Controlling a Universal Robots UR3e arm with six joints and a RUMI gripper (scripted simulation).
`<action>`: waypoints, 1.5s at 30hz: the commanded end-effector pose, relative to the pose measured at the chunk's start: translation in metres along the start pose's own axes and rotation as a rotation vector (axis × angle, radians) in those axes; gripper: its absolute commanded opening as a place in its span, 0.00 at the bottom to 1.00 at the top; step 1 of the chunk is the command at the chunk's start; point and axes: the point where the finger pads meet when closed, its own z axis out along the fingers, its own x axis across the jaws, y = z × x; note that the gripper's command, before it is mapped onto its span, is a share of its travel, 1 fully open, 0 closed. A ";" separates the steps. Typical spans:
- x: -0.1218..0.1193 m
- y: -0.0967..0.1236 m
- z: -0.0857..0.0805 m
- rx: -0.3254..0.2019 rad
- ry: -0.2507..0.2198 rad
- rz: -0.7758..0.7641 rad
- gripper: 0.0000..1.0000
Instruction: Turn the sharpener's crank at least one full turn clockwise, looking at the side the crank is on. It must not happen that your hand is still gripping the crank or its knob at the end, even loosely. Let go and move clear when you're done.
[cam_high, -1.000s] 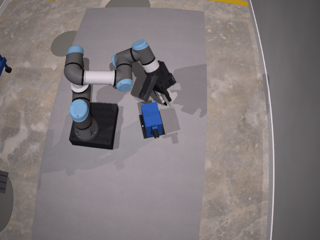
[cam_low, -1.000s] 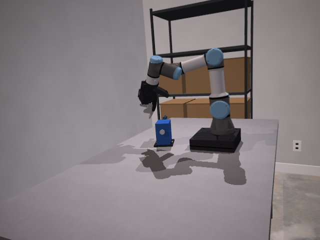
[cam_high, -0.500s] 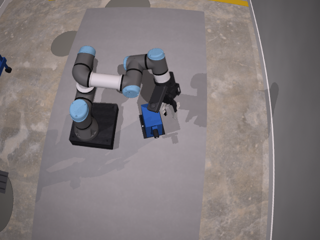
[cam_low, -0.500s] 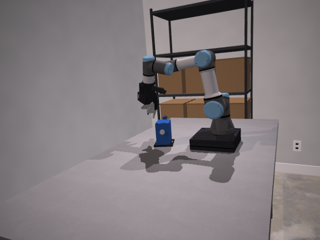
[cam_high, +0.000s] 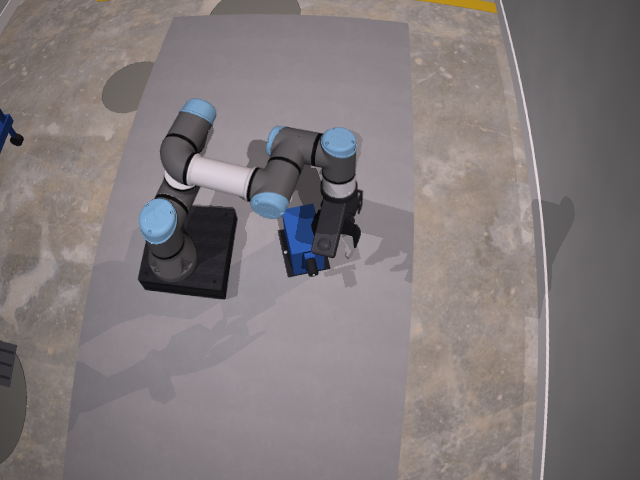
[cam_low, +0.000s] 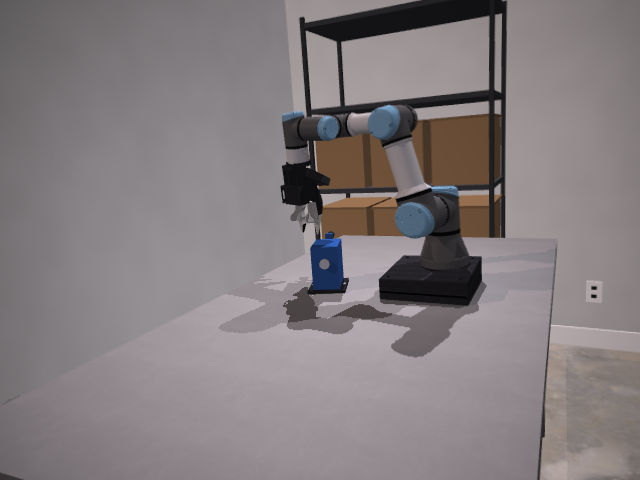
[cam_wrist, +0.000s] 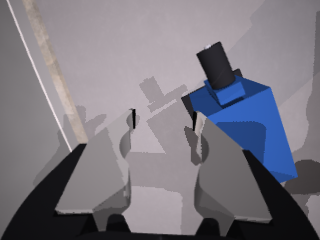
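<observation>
The blue sharpener (cam_high: 301, 238) stands on a black baseplate on the grey table, next to the arm's base. Its crank has a black cylindrical handle (cam_high: 311, 266) at the near end in the top view. The wrist view shows the handle (cam_wrist: 216, 65) on a small blue block, above the blue body (cam_wrist: 250, 132). In the exterior view the sharpener (cam_low: 326, 264) shows its face with a grey hole. My gripper (cam_high: 350, 249) (cam_low: 309, 223) hangs above and just beside the sharpener. Its fingers stand apart with only table between them.
The arm's black base block (cam_high: 188, 253) sits left of the sharpener. A dark shelf with brown boxes (cam_low: 413, 155) stands behind the table. The table's edge runs along the right (cam_high: 408, 206).
</observation>
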 end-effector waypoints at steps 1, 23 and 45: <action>-0.001 -0.017 0.003 -0.058 0.116 -0.106 0.32; 0.010 -0.067 0.000 -0.413 0.248 -0.402 0.32; 0.017 -0.080 -0.005 -0.665 0.170 -0.534 0.32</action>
